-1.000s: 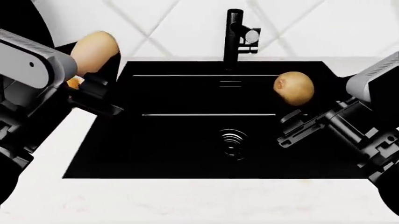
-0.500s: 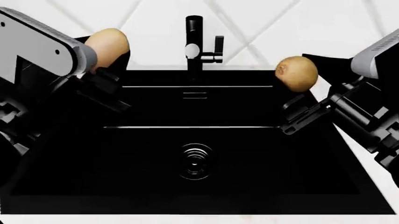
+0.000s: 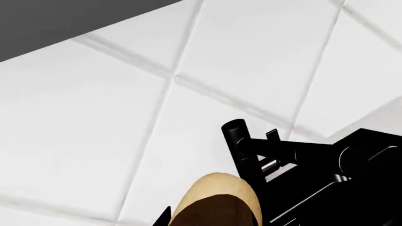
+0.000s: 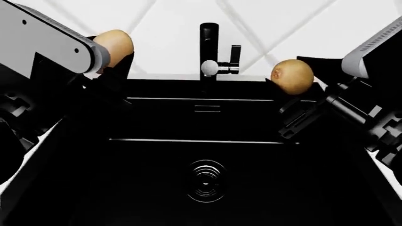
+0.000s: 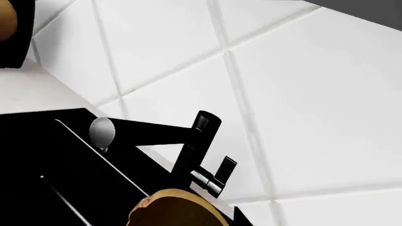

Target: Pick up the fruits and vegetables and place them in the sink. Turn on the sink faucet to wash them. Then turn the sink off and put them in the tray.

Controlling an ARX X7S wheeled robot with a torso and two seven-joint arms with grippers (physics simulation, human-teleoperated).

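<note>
Above the sink [image 4: 75, 155], both arms hold produce. Left gripper [image 4: 113, 59] is clamped on the orange-tan potato-like piece [image 4: 116, 44], over the basin's rear left corner. Right gripper [image 4: 300, 101] is clamped on another orange-tan potato-like piece, over the rear right side. Faucet [image 4: 209, 52] stands between them, lever [image 4: 235, 54] untouched. Tray not in view. Judged step: loading the sink, first stage. Next move: lower each piece toward the basin floor, then part the fingers, keeping clear of the spout.
</note>
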